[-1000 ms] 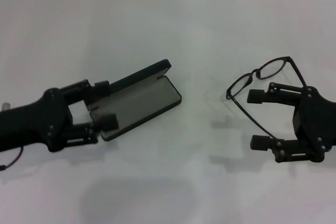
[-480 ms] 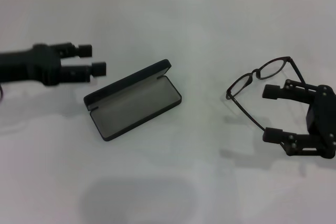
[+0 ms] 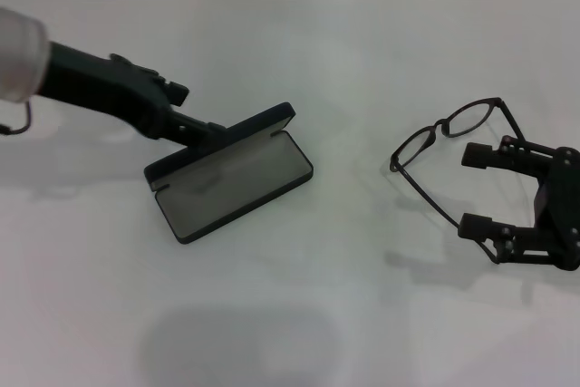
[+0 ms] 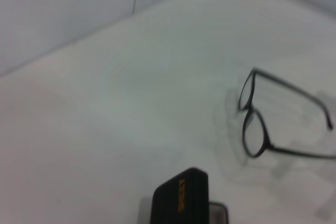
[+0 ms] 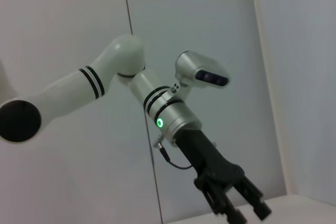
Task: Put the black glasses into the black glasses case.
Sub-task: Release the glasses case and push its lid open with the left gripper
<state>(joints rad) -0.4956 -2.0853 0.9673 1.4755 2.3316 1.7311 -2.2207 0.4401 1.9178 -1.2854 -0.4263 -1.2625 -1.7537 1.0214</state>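
Nearest to me on my right, the right gripper [image 3: 478,190] sits well above the white table [image 3: 299,314] with its two black fingers [image 3: 480,155] spread wide and nothing between them. The thin black-framed glasses with rounded clear lenses [image 3: 449,133] rest on the table below, temple arms unfolded; the nearer arm runs toward the lower finger and the lenses sit beyond the upper one. So I judge the step in hand is the pick-up, not yet made.

To do it well I would close on one slim temple arm or the bridge, not on a lens, and squeeze gently, since the frame looks light and likely to skid or twist. I would lift level and keep the arms from snagging.

Farther left, the matte black rectangular hard glasses case [image 3: 231,178] lies open, well apart from the glasses, grey lining up and lid raised at its far edge. The left gripper [image 3: 213,130] reaches in at that lid's rim; its fingers are parted, but I cannot tell whether they touch anything. The left wrist view shows the orange-lettered lid [image 4: 181,198] close below it.
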